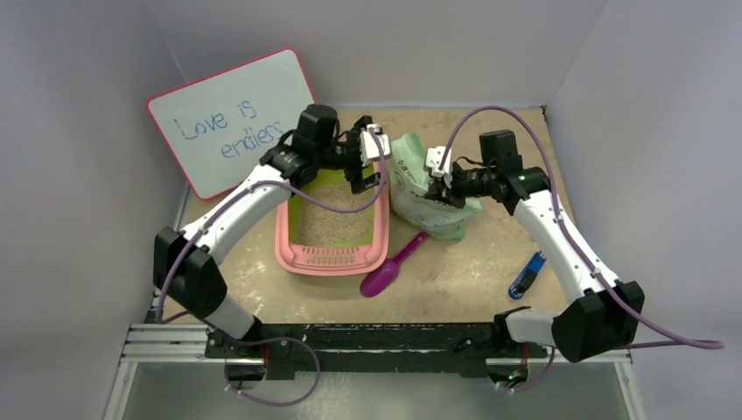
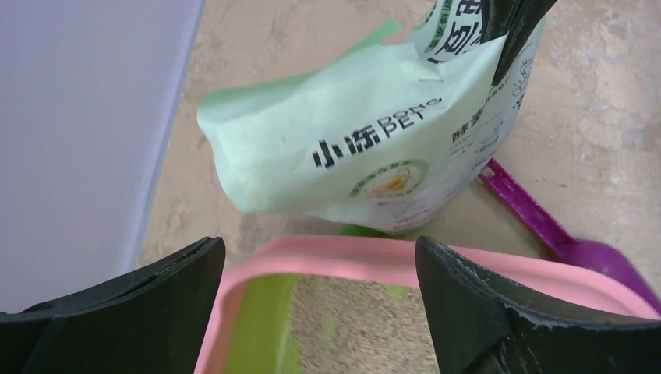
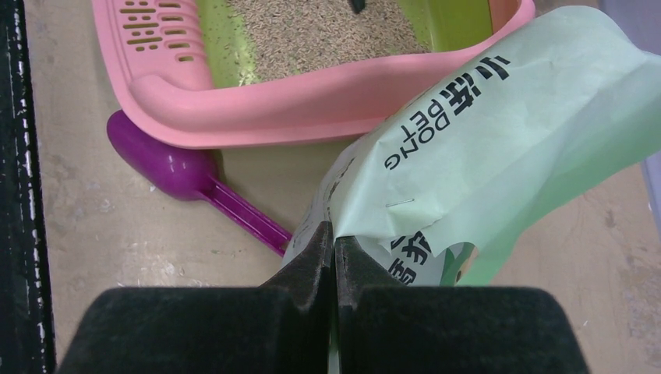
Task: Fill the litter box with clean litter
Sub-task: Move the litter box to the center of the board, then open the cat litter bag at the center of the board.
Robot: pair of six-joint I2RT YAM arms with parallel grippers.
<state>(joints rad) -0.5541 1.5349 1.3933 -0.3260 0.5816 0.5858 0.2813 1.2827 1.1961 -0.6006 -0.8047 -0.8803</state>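
the litter box (image 1: 332, 260) is pink with a lime-green inner wall and a slotted pink lip; the granules (image 1: 337, 219) in it are speckled beige. the bag (image 1: 411, 184) is pale green with black lettering and a round, yellow-centred emblem. the scoop (image 1: 382, 278) is purple. the whiteboard (image 1: 232, 118) is white, pink-edged, with blue handwriting. the table (image 1: 455, 271) is mottled tan.

A whiteboard (image 1: 232, 118) (blue handwriting) leans back left; purple scoop (image 1: 391, 267) and blue object (image 1: 526, 275) lie well apart.

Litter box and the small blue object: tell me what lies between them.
The purple scoop lies between the litter box and the blue object, clearest in the top view.
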